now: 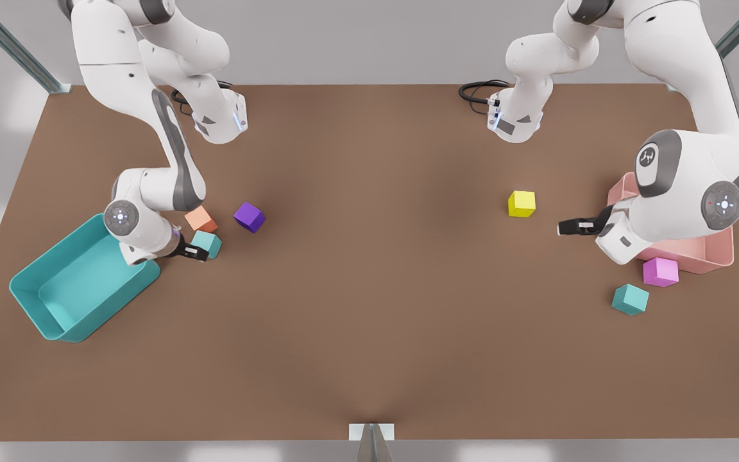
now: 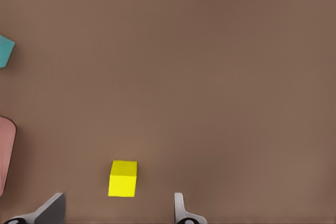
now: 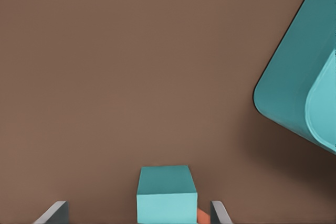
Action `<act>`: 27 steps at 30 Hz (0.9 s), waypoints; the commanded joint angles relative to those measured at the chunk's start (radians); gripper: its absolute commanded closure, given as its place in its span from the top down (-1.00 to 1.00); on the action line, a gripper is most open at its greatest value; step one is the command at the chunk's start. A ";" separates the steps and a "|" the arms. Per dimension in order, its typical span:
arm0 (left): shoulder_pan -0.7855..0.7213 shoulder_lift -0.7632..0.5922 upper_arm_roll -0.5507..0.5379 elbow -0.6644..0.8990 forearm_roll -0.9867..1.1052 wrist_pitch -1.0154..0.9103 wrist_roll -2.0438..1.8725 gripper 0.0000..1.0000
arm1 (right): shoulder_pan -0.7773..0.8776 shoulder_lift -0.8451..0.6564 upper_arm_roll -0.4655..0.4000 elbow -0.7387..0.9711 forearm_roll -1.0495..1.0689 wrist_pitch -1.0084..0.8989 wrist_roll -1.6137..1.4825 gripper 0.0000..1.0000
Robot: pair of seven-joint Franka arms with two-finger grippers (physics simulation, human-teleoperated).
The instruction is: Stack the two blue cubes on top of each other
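Right gripper (image 1: 197, 252): jaws apart, low over the table at the front view's left, with a blue cube (image 1: 207, 243) between the fingertips; the right wrist view shows a gap on each side of that cube (image 3: 167, 194), so it is bracketed, not clamped.
Left gripper (image 1: 568, 227): jaws apart and empty, near the front view's right, pointing toward the yellow cube (image 1: 521, 203), which lies just ahead of its fingers (image 2: 180, 211); this arm waits.
Second blue cube (image 1: 630, 299): on the table at the front view's right, in front of the pink cube (image 1: 660, 271) and the pink bin (image 1: 696, 251), well apart from the first.
Neighbours: an orange cube (image 1: 201, 219) sits just behind the first blue cube, a purple cube (image 1: 249, 216) near it, the teal bin (image 1: 81, 279) beside the right arm.
Done: nothing stacked; both blue cubes rest on the table.
Left, by my judgement: close on the first cube, lift it, carry it across the table, set it square on the second.
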State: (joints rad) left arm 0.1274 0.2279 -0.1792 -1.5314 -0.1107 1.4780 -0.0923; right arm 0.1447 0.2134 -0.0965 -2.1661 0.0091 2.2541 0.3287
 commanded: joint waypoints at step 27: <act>0.012 -0.009 -0.002 0.007 0.003 -0.067 -0.006 1.00 | -0.005 0.090 0.012 -0.075 0.037 0.002 0.043 1.00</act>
State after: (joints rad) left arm 0.1405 0.2205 -0.1805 -1.5249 -0.1080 1.4240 -0.0957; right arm 0.1396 0.3034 -0.0843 -2.2411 0.0442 2.2606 0.3762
